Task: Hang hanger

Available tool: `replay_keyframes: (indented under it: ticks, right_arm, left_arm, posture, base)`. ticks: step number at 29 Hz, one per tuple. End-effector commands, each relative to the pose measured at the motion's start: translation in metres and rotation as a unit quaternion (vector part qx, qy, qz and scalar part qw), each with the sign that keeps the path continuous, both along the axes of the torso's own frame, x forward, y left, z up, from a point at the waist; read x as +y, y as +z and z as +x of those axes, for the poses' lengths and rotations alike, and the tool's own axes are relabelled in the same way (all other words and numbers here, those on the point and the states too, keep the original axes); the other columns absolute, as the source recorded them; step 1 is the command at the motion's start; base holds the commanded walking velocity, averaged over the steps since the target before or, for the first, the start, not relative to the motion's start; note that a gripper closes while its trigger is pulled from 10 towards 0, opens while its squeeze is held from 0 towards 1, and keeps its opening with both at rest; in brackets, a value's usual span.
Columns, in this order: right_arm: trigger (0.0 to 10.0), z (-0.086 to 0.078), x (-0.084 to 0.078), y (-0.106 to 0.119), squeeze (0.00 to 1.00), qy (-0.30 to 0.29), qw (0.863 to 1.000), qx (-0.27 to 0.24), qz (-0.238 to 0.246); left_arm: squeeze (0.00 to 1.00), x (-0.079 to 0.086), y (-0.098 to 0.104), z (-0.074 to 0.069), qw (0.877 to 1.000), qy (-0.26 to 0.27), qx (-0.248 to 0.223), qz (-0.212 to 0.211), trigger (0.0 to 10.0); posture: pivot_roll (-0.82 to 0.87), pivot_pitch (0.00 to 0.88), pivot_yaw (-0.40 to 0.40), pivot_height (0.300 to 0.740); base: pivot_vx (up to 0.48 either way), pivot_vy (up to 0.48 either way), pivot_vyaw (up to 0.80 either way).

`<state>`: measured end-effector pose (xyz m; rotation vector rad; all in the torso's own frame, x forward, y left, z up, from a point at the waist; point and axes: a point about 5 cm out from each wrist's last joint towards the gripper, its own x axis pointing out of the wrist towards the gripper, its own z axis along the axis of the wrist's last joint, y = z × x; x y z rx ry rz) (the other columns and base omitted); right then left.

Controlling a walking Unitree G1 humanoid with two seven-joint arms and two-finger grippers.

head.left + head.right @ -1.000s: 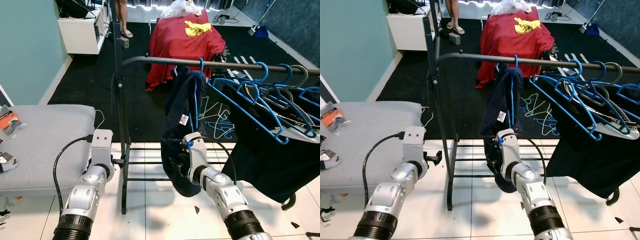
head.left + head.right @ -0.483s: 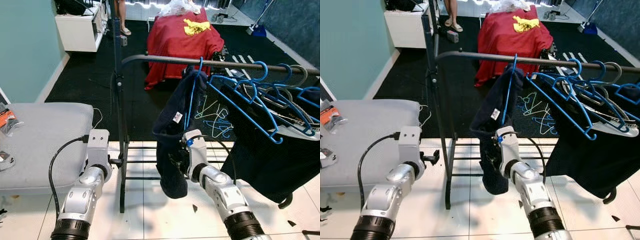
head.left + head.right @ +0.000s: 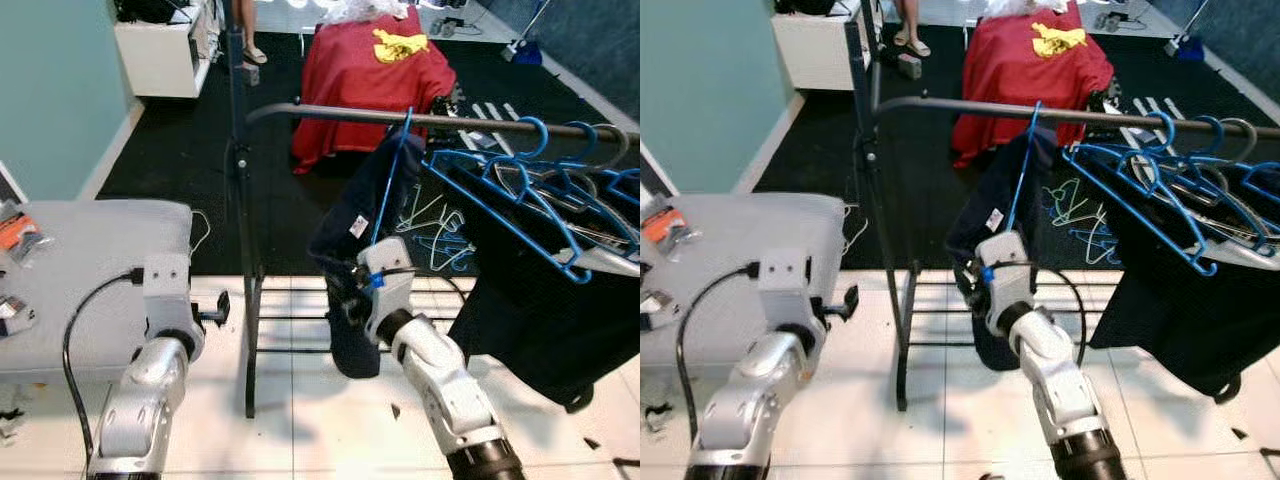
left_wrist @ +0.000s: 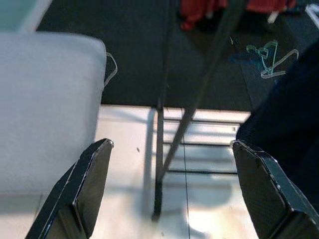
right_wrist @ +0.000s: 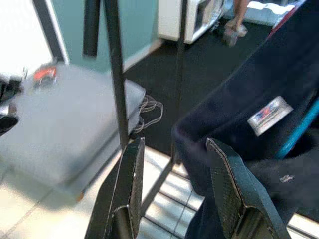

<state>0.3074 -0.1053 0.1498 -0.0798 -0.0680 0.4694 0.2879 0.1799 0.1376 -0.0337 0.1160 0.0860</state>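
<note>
While the blue hanger with the navy shirt looks like its hook is already over the rail, I wouldn't call it seated yet, so the step is really just letting go cleanly. The right gripper is at about the shirt's mid-height, at about 6 o'clock from the hook, and in its wrist view the fingers stand apart with the cloth just beside the one nearer the shirt, nothing pinched that I can make out. If I were steering it, I'd check the hook sits square on the rail first, then back the arm straight out toward the robot and slightly down so a finger doesn't snag the fabric and drag the whole thing off. The shirt hangs bunched and lopsided, so a tug could easily tip it. The left gripper is wide open and idle near the rack's post, at 9 o'clock from the shirt, pointing mostly forward; just keep it out of the way. Other hangers crowd the rail at 3 o'clock, so don't slide anything that way. Hard parts: the hook-to-rail contact is tiny, and the right fingers are buried behind the wrist and cloth in the head views. Can't tell whether a fingertip still touches fabric.
</note>
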Motion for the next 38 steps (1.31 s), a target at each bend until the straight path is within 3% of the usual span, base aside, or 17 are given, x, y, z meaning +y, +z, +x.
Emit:
replay_keyframes:
  ticks: [1,6,20,29,38]
  right_arm:
    - [10.0,-0.002,-0.004,0.002,0.00,-0.009,1.000,-0.006,0.012]
    - [10.0,0.003,-0.005,0.015,0.00,-0.028,0.999,0.001,0.046]
    - [10.0,0.007,0.001,0.009,0.00,-0.021,0.999,0.025,0.031]
    - [10.0,0.003,-0.009,0.030,0.00,-0.045,0.996,-0.035,0.067]
    - [10.0,-0.011,-0.016,0.016,0.00,-0.070,0.995,-0.010,0.065]
  left_arm:
    - [0.00,0.001,-0.001,-0.001,1.000,0.000,0.005,0.000,10.0]
    - [0.00,-0.006,0.006,0.003,1.000,-0.004,-0.001,0.001,10.0]
    - [0.00,-0.010,0.017,-0.007,1.000,0.007,-0.013,0.015,10.0]
    - [0.00,-0.017,0.030,-0.002,0.999,-0.004,-0.034,0.008,10.0]
    - [0.00,-0.025,0.029,-0.006,0.999,-0.019,-0.023,-0.010,10.0]
  posture:
    - [-0.04,0.192,-0.036,0.740]
    - [-0.05,0.201,-0.060,0.740]
    - [-0.02,0.229,-0.106,0.740]
    - [-0.04,0.223,-0.078,0.740]
    - [-0.05,0.232,-0.077,0.740]
  base:
    - [0.000,0.000,0.00]
    - [0.000,0.000,0.00]
    - [0.000,0.000,0.00]
    - [0.000,0.000,0.00]
    - [0.000,0.000,0.00]
